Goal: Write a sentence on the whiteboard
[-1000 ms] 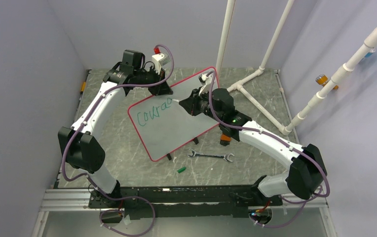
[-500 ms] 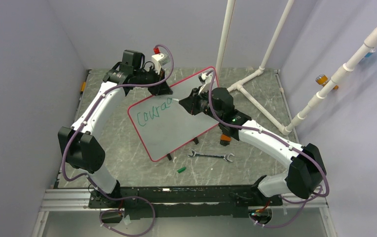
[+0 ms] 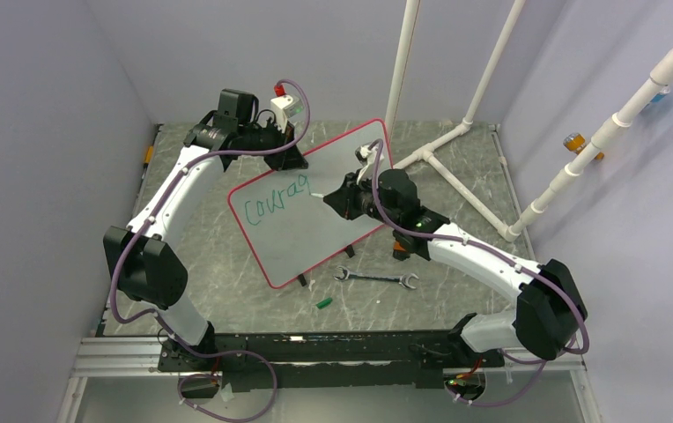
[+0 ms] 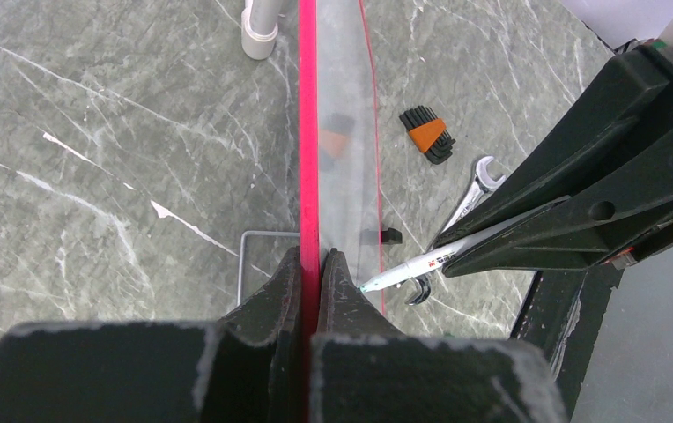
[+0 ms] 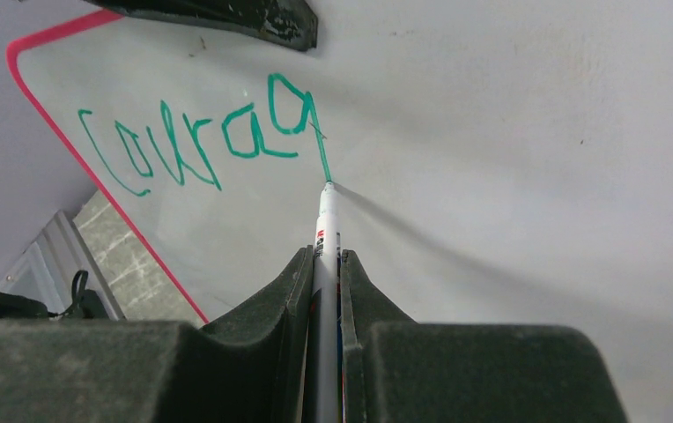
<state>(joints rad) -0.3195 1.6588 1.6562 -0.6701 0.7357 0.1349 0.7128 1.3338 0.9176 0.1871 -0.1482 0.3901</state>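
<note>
The sentence (image 5: 196, 145), green on the whiteboard (image 3: 315, 233) propped mid-desk toward the far edge, now reads "Courag". The open loop of a second ago has been closed and given a descending tail. The right gripper (image 5: 326, 264) is clamped on the marker (image 5: 327, 211), its tip touching the surface. The left gripper (image 4: 312, 260) pinches the whiteboard's upper edge. The "e" should come next.

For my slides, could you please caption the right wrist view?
Right hand grips a marker, its tip at the tail of the g in green Courag on the whiteboard.
</note>
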